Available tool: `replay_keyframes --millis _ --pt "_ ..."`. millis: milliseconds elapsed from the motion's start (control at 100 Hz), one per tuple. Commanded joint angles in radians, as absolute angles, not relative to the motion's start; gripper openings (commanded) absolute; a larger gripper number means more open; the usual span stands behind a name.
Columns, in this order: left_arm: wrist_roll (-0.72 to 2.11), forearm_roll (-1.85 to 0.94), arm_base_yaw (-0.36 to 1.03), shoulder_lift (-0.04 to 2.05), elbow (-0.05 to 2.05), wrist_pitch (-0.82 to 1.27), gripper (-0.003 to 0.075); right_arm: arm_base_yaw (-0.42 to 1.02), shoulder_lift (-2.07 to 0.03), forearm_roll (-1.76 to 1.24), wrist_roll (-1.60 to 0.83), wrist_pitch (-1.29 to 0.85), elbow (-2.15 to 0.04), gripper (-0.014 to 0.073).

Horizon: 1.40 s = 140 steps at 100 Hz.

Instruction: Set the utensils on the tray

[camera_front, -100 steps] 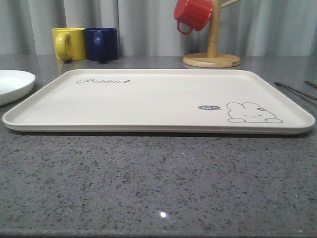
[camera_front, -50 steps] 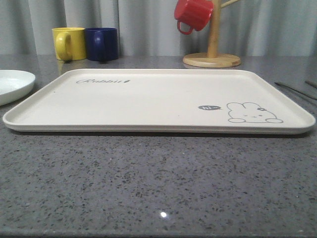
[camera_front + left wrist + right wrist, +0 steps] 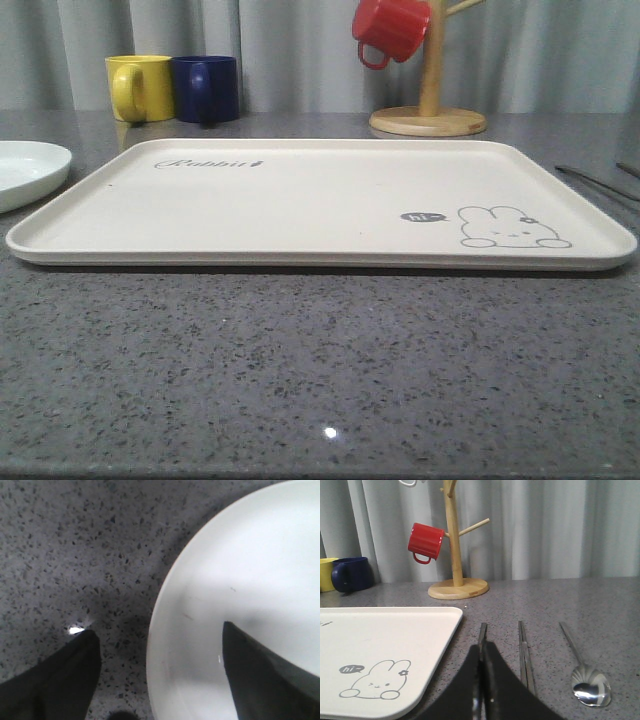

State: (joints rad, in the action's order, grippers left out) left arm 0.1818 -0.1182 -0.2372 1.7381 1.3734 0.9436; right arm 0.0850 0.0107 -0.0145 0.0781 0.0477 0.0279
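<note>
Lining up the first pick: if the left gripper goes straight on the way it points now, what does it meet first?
Probably the white plate. The left gripper points down with its jaws open astride the plate's rim, one finger over the plate, the other over the grey table. Its height above them is unclear.

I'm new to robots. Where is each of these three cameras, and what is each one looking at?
Front view: looks forward, low over the table, at the tray, with the mugs and mug stand behind.
Left wrist view: on the left arm, looking down at the white plate; the left tool stands open, one finger over the plate.
Right wrist view: on the right arm, looking forward along the fork, chopsticks and spoon; the right tool stands shut.
Shared: front and right wrist views both show the tray and stand.
</note>
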Motion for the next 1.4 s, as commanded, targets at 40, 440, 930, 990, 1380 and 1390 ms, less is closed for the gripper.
replay_keyframes --millis 40,440,930,990,1380,1390 --pt "0.185 -0.145 -0.239 1.715 1.402 0.916 0.0484 0.081 0.033 -0.015 0.069 0.128 0.010 -0.0068" --pt "0.194 -0.145 -0.244 1.715 1.401 0.936 0.0024 0.081 0.033 -0.015 0.069 0.128 0.010 -0.0068" --pt "0.415 -0.573 -0.437 1.581 1.401 0.996 -0.0017 0.081 0.033 -0.015 0.069 0.128 0.010 -0.0068" --pt "0.440 -0.617 -0.439 1.553 1.401 1.005 -0.0017 0.081 0.033 -0.015 0.069 0.128 0.010 -0.0068" --pt "0.456 -0.657 -0.209 1.508 1.401 0.999 -0.0018 0.081 0.033 -0.015 0.069 0.128 0.010 -0.0068" --pt "0.456 -0.651 -0.202 1.508 1.401 0.994 -0.0018 0.081 0.033 -0.015 0.069 0.128 0.010 -0.0068"
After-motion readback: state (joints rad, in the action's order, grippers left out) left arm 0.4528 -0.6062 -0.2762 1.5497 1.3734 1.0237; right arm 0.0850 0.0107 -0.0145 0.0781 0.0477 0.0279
